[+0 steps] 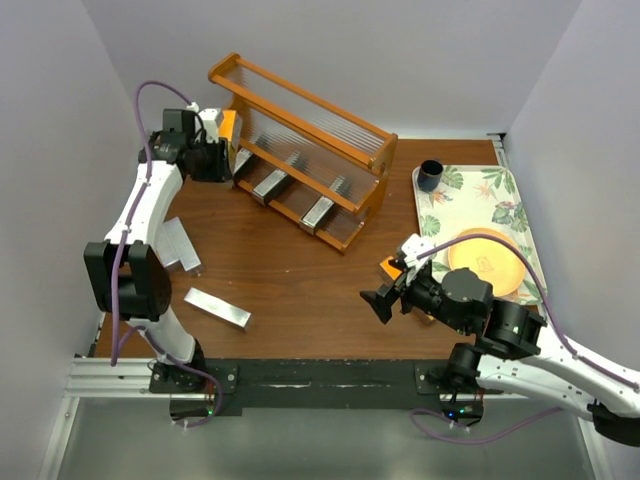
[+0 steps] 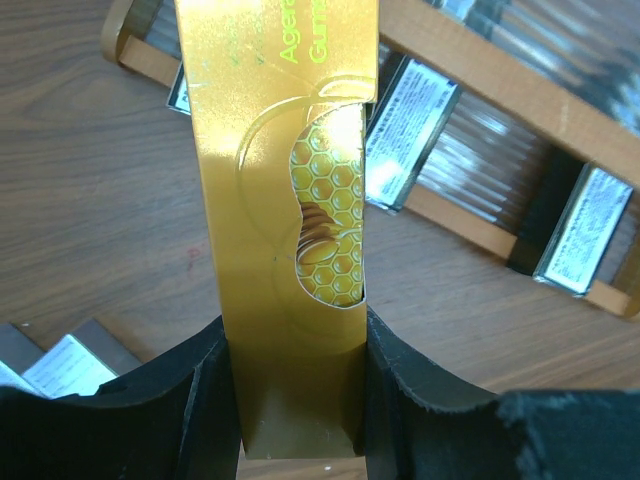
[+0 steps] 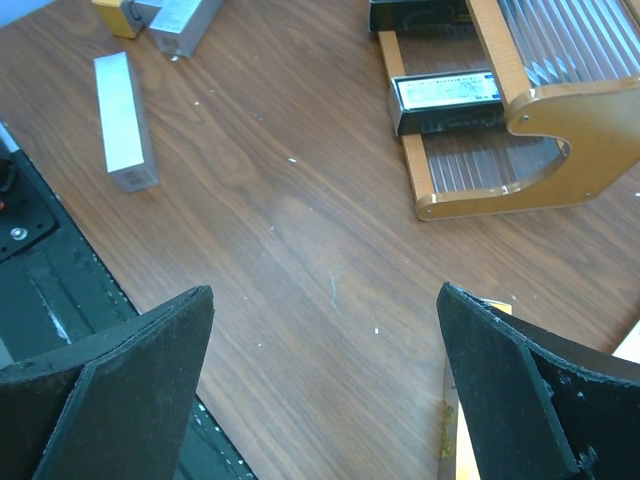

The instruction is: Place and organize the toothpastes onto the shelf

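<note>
Your left claw clamped on gold carton, upright beside shelf left end. Your right claw spread wide apart above table.

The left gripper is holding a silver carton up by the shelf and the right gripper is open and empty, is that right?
No. The carton in the left gripper is gold-orange, not silver, as the left wrist view shows. It is by the shelf, and the right gripper is open and empty.
</note>
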Robot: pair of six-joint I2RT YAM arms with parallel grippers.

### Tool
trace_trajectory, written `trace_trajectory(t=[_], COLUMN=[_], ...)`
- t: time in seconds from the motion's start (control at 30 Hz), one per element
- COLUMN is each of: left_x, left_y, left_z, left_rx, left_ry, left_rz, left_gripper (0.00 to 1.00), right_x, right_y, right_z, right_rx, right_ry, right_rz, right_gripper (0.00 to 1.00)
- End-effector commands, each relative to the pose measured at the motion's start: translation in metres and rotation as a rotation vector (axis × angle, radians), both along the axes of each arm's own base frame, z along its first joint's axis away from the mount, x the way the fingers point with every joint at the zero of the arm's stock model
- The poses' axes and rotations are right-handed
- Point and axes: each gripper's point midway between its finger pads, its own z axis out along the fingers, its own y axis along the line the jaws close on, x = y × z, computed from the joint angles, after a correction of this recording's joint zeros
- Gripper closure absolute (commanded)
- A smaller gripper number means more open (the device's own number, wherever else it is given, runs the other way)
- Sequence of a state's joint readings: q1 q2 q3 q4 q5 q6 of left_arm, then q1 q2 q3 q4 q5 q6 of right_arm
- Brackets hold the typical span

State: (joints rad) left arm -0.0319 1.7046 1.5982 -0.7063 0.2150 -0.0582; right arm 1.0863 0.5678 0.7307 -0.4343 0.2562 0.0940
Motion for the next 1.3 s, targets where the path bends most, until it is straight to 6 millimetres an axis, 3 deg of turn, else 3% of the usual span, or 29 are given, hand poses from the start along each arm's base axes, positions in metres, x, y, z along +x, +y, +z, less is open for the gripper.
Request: trace_trajectory(t=[0.0, 0.07, 0.1, 0.13, 0.2, 0.23, 0.27, 0.33, 0.37, 0.57, 0.83, 1.27], left_x=[0.017, 0.027, 0.033, 0.041, 0.053, 0.059, 0.066, 0.077, 0.083, 0.101, 0.124, 0.153], left_y=[0.004, 0.008, 0.008, 0.004, 0.001, -0.001, 0.000, 0.002, 0.001, 0.005, 0.001, -0.006], left_z=[0.029, 0.038, 0.032, 0.043, 0.037, 0.045, 0.034, 0.039, 0.029, 0.025, 0.044, 0.031], left_rx=[0.066, 0.099, 0.109, 0.102, 0.104, 0.100, 0.101, 0.109, 0.106, 0.125, 0.149, 0.130], left_ry=[-0.103, -0.135, -0.128, -0.159, -0.162, -0.188, -0.168, -0.185, -0.163, -0.181, -0.306, -0.355], left_rz=[-0.074, -0.095, -0.117, -0.139, -0.180, -0.198, -0.207, -0.216, -0.219, -0.224, -0.272, -0.298], left_gripper=[0.69, 0.69, 0.69, 0.69, 0.69, 0.69, 0.69, 0.69, 0.69, 0.69, 0.66, 0.59], right_x=[-0.005, -0.006, -0.006, -0.006, -0.006, -0.006, -0.006, -0.006, -0.005, -0.004, -0.003, -0.001], right_y=[0.006, 0.008, 0.008, 0.009, 0.010, 0.011, 0.010, 0.010, 0.010, 0.009, 0.014, 0.015], right_z=[0.009, 0.008, 0.008, 0.007, 0.005, 0.004, 0.004, 0.003, 0.002, 0.000, -0.008, -0.013], right_rx=[0.046, 0.047, 0.043, 0.040, 0.033, 0.031, 0.029, 0.026, 0.023, 0.018, -0.007, -0.026], right_ry=[-0.005, -0.002, -0.003, -0.001, 0.005, 0.007, 0.007, 0.008, 0.009, 0.013, 0.028, 0.036], right_rz=[0.036, 0.047, 0.048, 0.050, 0.053, 0.053, 0.051, 0.050, 0.045, 0.039, 0.043, 0.037], right_gripper=[0.01, 0.01, 0.01, 0.01, 0.01, 0.02, 0.01, 0.01, 0.01, 0.01, 0.01, 0.02])
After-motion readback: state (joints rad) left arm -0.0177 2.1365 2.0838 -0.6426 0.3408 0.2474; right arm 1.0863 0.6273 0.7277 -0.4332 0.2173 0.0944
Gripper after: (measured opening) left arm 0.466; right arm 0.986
